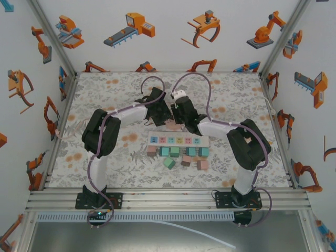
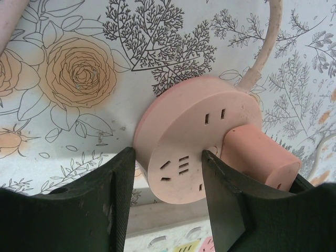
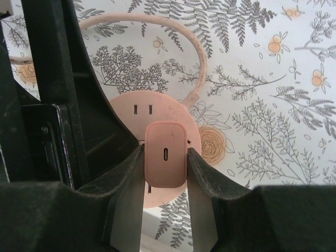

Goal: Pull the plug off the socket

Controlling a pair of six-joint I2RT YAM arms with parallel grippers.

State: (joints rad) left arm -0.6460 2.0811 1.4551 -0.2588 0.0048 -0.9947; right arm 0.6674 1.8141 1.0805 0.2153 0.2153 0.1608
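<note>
A round pink socket [image 2: 178, 131] with a pink cord [image 2: 265, 47] is tilted up off the floral mat. A pink plug [image 2: 257, 157] sticks out of its face. My left gripper [image 2: 168, 153] is closing on the socket's lower part, one finger at its left rim and the other on its face beside the plug. My right gripper [image 3: 166, 151] is shut on the plug [image 3: 166, 155], one pad on each side, and the socket [image 3: 157, 107] is behind it. In the top view both grippers [image 1: 160, 113] [image 1: 181, 115] meet over the socket [image 1: 170, 126] at mid-table.
A white power strip [image 1: 178, 140] with coloured outlets lies just in front of the grippers. Several small coloured adapter blocks [image 1: 178, 155] sit in front of it. The left arm's dark body [image 3: 52, 105] is close on the left in the right wrist view. Printed walls enclose the table.
</note>
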